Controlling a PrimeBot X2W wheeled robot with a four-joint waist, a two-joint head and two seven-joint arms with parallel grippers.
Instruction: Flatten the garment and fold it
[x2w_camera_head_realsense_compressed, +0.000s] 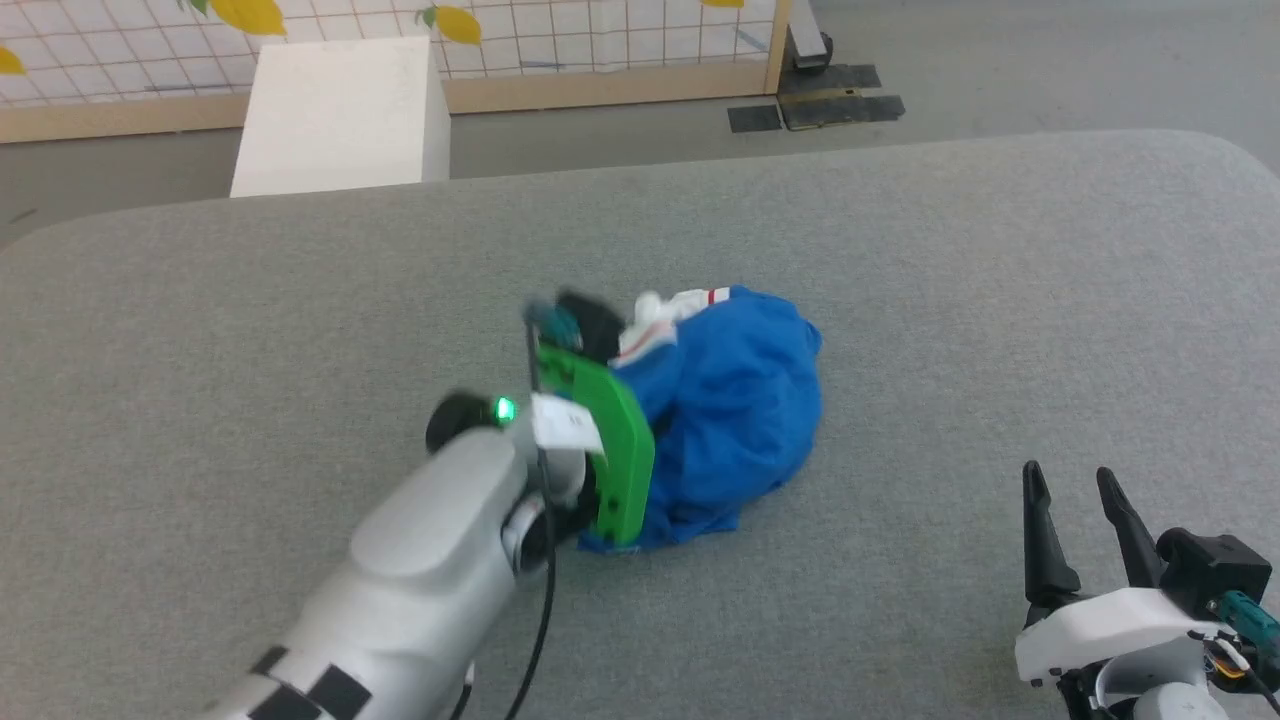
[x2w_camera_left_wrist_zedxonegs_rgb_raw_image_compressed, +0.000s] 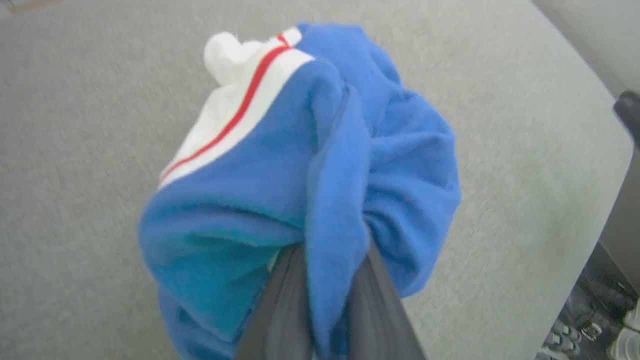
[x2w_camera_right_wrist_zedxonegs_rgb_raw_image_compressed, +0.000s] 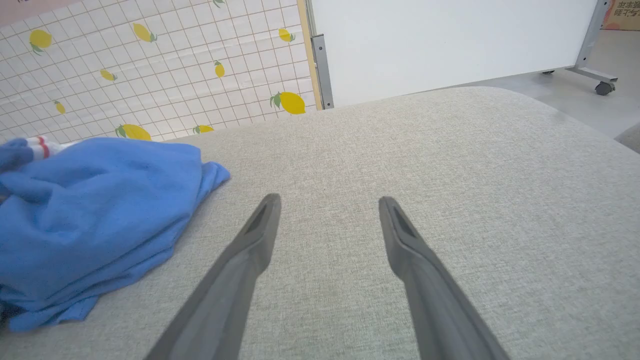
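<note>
Closest in, the right gripper (x2w_camera_head_realsense_compressed: 1068, 470) sits low over the grey table (x2w_camera_head_realsense_compressed: 900, 250), fingers spread wide with nothing between them, well apart from the shirt (x2w_camera_head_realsense_compressed: 740, 400). The left gripper (x2w_camera_left_wrist_zedxonegs_rgb_raw_image_compressed: 330, 252) is pressed tight on a ridge of blue cloth at the shirt's near-left side. The shirt itself is a crumpled lump around the middle of the table, with the white red-striped trim (x2w_camera_left_wrist_zedxonegs_rgb_raw_image_compressed: 235, 110) poking out on the far side.

My worry: that pinch looks like it caught more than one layer. With nothing pinning the other end, a pull would probably drag the whole ball along instead of opening it up. A thin fold could also just slip out.

Past the table there's a white box (x2w_camera_head_realsense_compressed: 340, 110) and a lemon-print panel (x2w_camera_head_realsense_compressed: 600, 30).
</note>
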